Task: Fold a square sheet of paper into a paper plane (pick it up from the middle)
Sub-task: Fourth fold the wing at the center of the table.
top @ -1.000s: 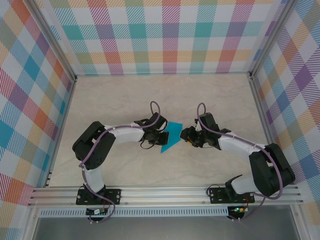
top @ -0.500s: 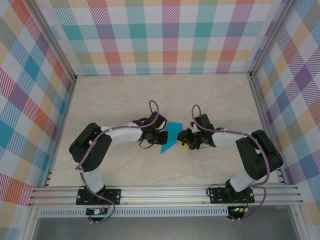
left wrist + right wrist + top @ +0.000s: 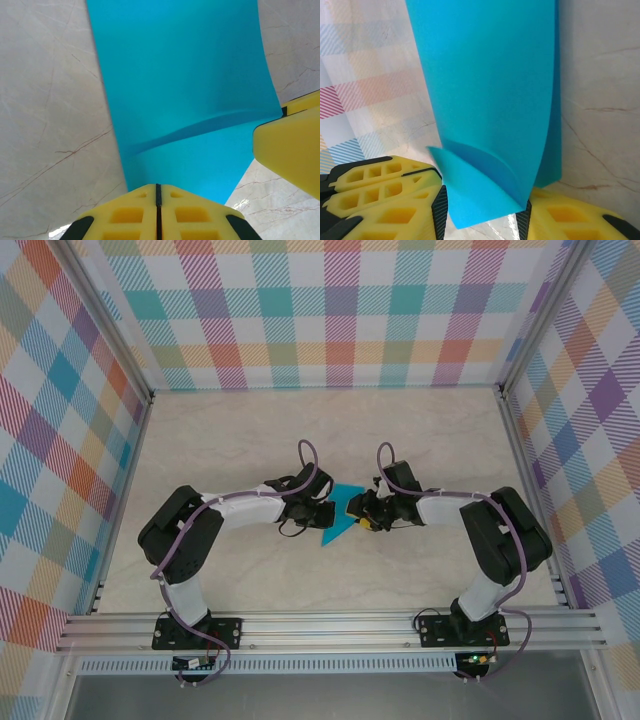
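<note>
Between the two arms, at the middle of the table (image 3: 420,430): blue sheet of paper (image 3: 185,75), lying on the table, bowed, one soft crease across it. Near edge pressed down under the left gripper (image 3: 157,200), jaws closed, tips on top of it. Opposite corner curled into the right gripper (image 3: 485,220), jaws partly apart around it, no visible clamp. Probably an early fold; no dart shape yet. Next move, likely: close right on that corner, carry it across, align edges, press flat. Around: checked walls (image 3: 340,320) well apart, purple cables (image 3: 310,455) over the wrists. Main obstacle: grippers crowding each other; crooked crease possible.
</note>
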Tool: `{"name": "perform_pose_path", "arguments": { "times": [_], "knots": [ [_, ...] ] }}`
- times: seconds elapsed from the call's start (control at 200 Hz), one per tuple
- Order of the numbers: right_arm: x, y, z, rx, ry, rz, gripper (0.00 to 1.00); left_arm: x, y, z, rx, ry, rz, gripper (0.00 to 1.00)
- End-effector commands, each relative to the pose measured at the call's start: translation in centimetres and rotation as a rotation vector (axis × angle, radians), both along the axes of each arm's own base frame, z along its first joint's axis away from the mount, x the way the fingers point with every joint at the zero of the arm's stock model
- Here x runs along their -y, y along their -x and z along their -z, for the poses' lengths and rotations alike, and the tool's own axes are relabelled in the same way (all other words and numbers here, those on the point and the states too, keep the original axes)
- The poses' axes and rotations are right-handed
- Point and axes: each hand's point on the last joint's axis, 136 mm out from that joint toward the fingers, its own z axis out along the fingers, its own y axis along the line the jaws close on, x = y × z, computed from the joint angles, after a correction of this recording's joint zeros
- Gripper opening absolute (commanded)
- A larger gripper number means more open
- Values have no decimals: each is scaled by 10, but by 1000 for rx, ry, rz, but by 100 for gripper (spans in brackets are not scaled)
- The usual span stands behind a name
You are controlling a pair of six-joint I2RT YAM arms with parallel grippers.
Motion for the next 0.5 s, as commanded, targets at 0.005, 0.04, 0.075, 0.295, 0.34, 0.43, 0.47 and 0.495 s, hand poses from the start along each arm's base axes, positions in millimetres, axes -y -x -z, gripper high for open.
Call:
{"name": "perform_pose_path", "arguments": {
  "times": [0.005, 0.04, 0.075, 0.295, 0.34, 0.43, 0.47, 0.495],
  "knots": [
    [-8, -7, -11, 45, -38, -35, 42, -1, -5, -9, 21, -7, 6, 9],
    [-8, -6, -11, 51, -42, -44, 42, -1, -5, -10, 22, -8, 5, 10],
    [-8, -4, -12, 57, -44, -53, 42, -2, -6, -9, 23, -9, 4, 10],
    [-9, 3, -19, 112, -73, -92, 44, -4, -7, -1, 18, -33, -7, 10],
    [-9, 4, -19, 113, -75, -94, 43, -4, -7, 1, 15, -36, -9, 9],
    [-9, 5, -16, 114, -73, -100, 40, -6, -8, 2, 12, -40, -18, 9],
    [-9, 6, -15, 116, -72, -106, 40, -5, -7, 2, 12, -39, -16, 9],
    [-10, 6, -15, 119, -73, -112, 40, -5, -6, 1, 12, -37, -15, 9]
  ]
}}
